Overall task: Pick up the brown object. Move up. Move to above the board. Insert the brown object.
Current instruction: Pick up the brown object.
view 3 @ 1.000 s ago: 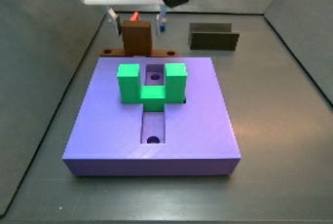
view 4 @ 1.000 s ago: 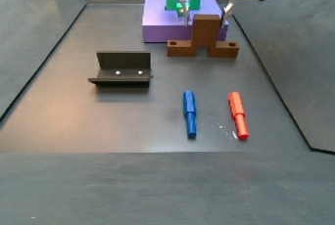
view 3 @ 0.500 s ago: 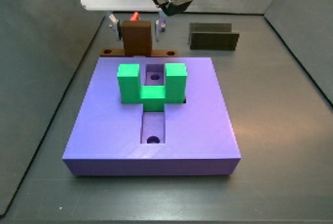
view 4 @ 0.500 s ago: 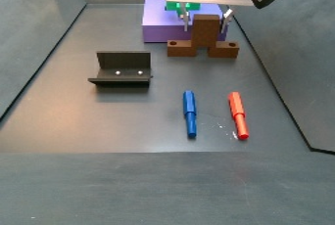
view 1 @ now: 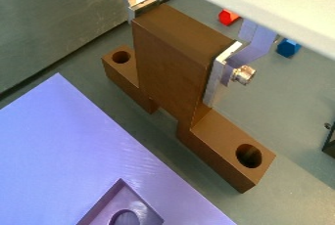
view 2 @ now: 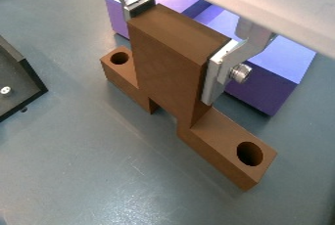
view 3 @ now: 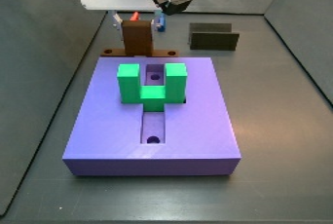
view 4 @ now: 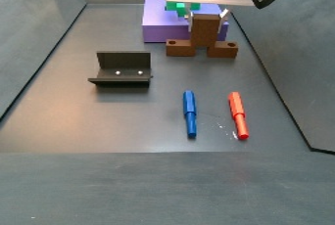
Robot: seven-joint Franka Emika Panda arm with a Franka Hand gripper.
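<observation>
Wrist views both show end effector (view 1: pixel 177 41) straddling upright block of brown object (view 1: pixel 183 82), silver finger plates (view 2: pixel 226 66) pressed on its sides, clamped. Brown object's flat base on table (view 2: pixel 92 160), hole at each end, just beside board (view 3: pixel 156 121). Both side views show fixture (view 4: pixel 121 69), blue marker (view 4: pixel 189 112), red marker (view 4: pixel 238 114), green bracket (view 3: pixel 151 83).
</observation>
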